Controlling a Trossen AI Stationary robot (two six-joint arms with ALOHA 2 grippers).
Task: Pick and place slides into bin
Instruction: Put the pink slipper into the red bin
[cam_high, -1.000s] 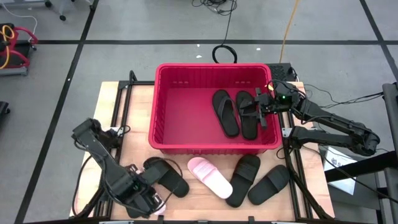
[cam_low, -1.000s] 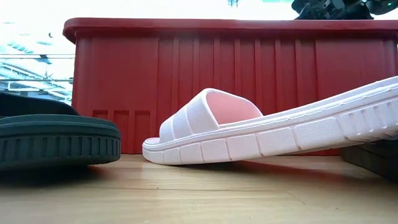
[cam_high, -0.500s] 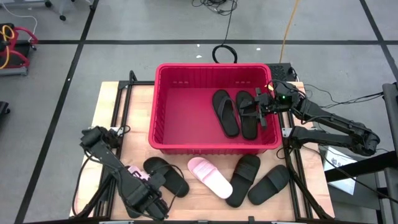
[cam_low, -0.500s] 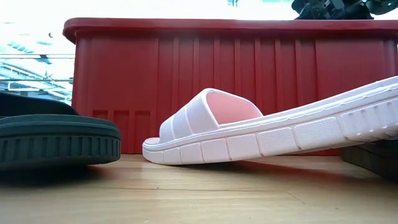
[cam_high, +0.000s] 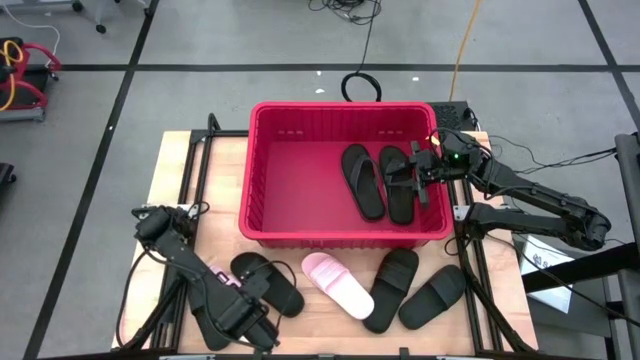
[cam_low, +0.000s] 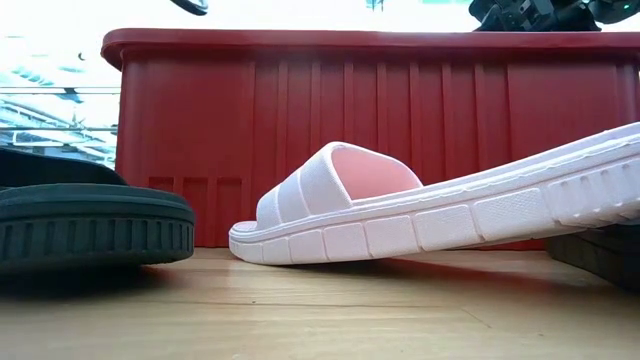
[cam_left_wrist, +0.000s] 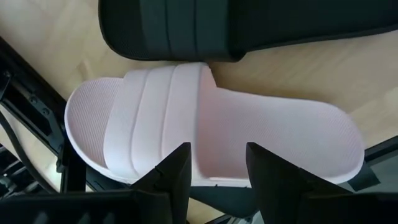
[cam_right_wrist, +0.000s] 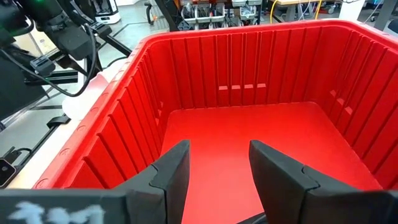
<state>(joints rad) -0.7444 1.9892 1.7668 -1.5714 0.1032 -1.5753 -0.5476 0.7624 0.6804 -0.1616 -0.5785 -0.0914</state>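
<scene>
While two black slides (cam_high: 363, 180) already lie side by side in the right half of the red bin (cam_high: 262, 170), which stands at the upper middle of the table (cam_high: 175, 190), most of the work is still to do. Along the lower edge of the high view a black slide (cam_high: 266, 282) lies at lower left, a pink slide (cam_high: 337, 284) at centre, and two more black ones (cam_high: 392, 287) to its right, all on the table in front of the bin. A second pink slide (cam_left_wrist: 211, 134) sits at the table's lower-left corner, directly under the left end effector (cam_left_wrist: 217, 165), whose fingers are spread over its sole and hold nothing. At the right side of the bin, the right end effector (cam_right_wrist: 214, 165) hovers over the interior, fingers apart and empty. By my count two are in and at least five remain outside.
</scene>
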